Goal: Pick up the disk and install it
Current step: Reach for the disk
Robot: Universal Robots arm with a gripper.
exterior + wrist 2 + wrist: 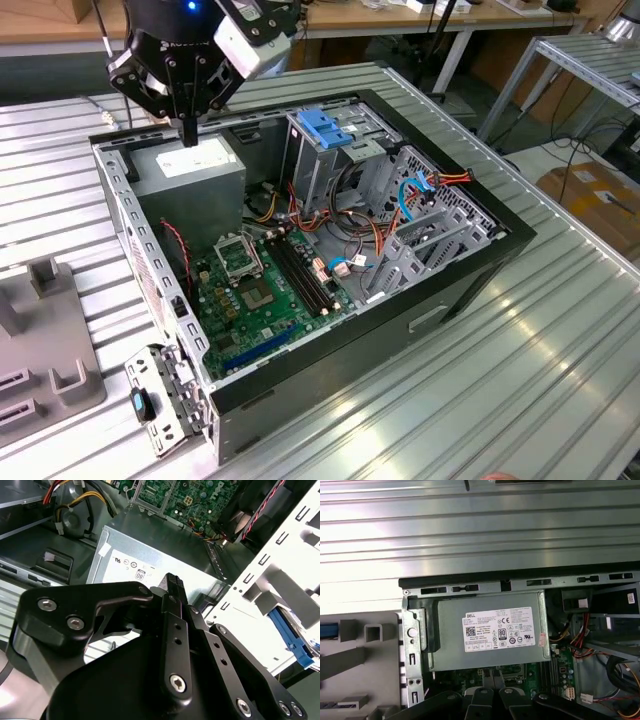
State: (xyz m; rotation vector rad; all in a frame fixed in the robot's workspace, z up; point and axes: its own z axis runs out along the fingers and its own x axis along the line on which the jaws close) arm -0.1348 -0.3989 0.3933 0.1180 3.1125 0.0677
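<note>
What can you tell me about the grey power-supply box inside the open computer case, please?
The power-supply box is a plain grey metal block with a white printed sticker on its upward face. It sits flat in a corner of the open computer case, against the case walls, beside the green motherboard. Coloured cables leave one side. The shut pincer hangs just above the sticker; contact cannot be told.

The ribbed metal table (520, 340) shines. The power supply box (450, 615) is dull grey metal, its paper sticker (502, 630) smooth. The claw (188, 133) is matt black.
</note>
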